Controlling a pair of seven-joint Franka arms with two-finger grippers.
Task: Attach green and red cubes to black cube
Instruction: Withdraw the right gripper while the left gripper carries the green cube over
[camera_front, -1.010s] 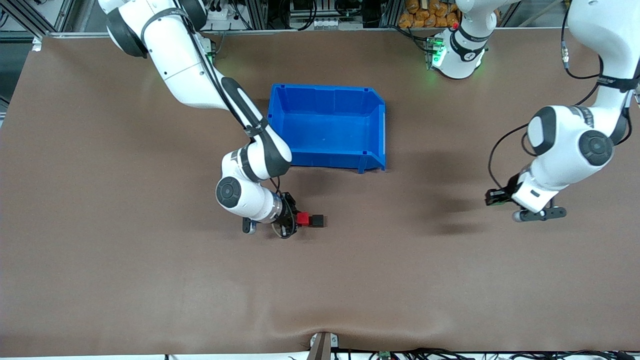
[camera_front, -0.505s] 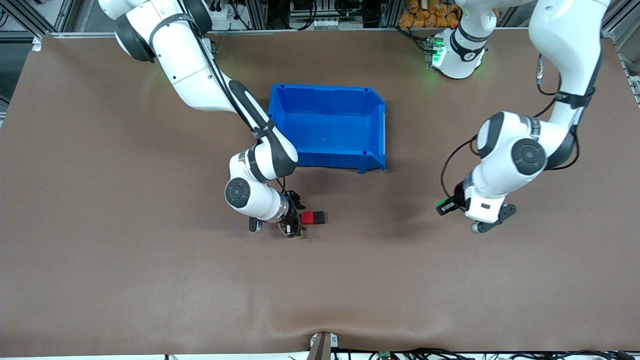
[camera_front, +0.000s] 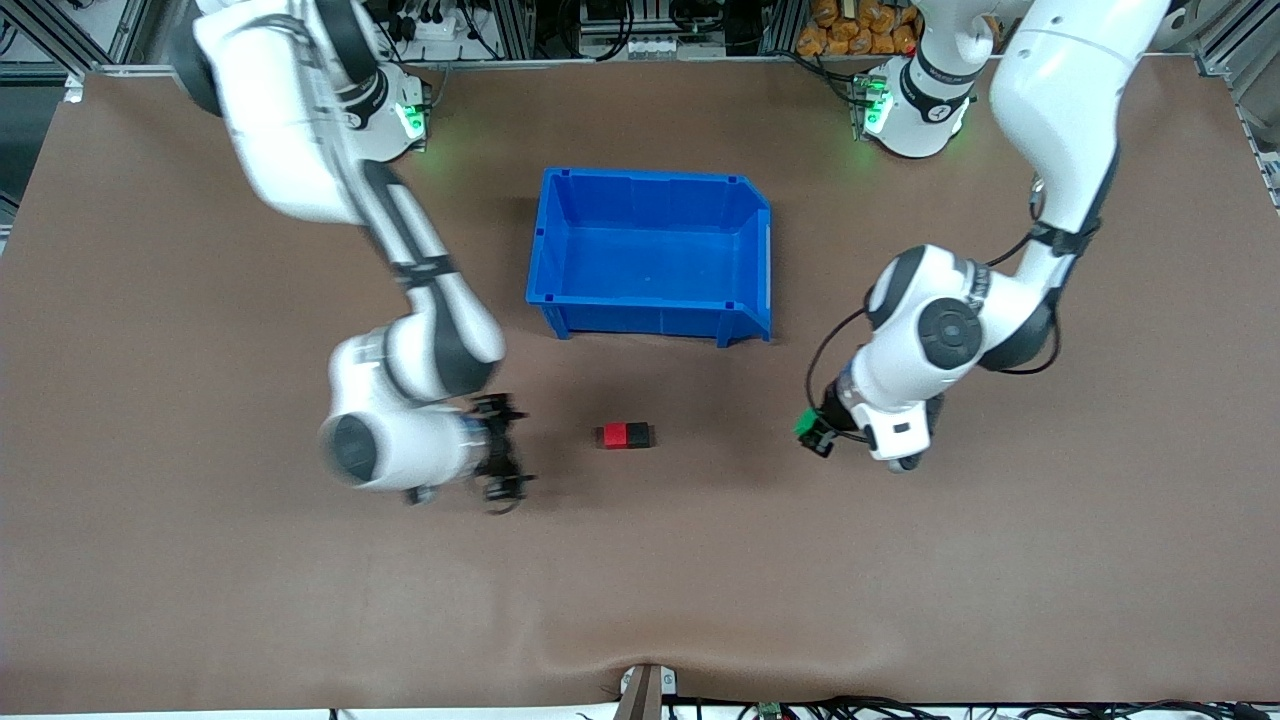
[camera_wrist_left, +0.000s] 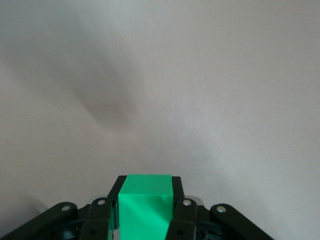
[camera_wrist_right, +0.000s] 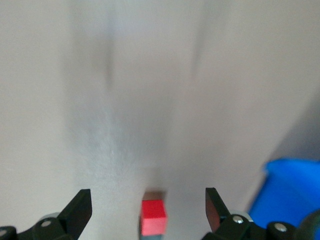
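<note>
Lying on the table: the red cube (camera_front: 612, 435) and black cube (camera_front: 637, 435) touch side by side, nearer the front camera than the blue bin (camera_front: 652, 255).
Room: you have bare brown table (camera_front: 900, 580) around the pair — the bin is well apart from them.
Left gripper (camera_front: 812, 432): clenched on the green cube (camera_wrist_left: 145, 206), over the table toward the left arm's end, apart from the black cube.
Right gripper (camera_front: 505, 450): fingers (camera_wrist_right: 77, 210) spread wide, holding nothing — toward the right arm's end of the pair, red cube (camera_wrist_right: 153, 216) facing it.
</note>
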